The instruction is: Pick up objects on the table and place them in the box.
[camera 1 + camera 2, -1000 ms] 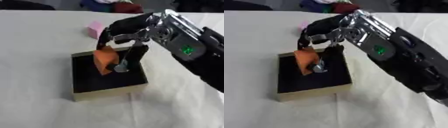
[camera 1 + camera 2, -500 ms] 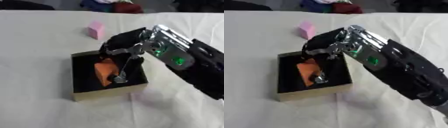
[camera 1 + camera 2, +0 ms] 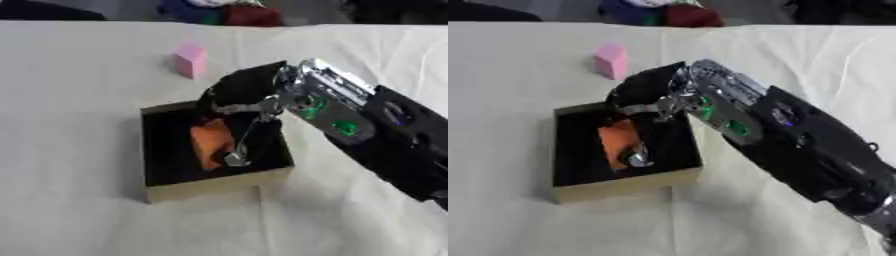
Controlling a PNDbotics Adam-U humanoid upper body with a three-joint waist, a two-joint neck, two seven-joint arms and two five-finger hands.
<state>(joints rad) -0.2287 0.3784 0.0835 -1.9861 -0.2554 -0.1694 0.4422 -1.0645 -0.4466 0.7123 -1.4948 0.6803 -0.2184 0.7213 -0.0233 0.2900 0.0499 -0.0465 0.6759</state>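
Box [image 3: 210,187] mid-table [image 3: 79,100], block [image 3: 211,144] inside it. Right hand [image 3: 245,97] over the box's middle. Cube [image 3: 190,60] behind the box.

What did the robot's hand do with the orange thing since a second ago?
The right hand carried the orange block down from above the box's rim to deep inside the box. Its fingers reach down beside the block; whether they have let go cannot be told. The pink block stayed on the white table, and the box did not move.
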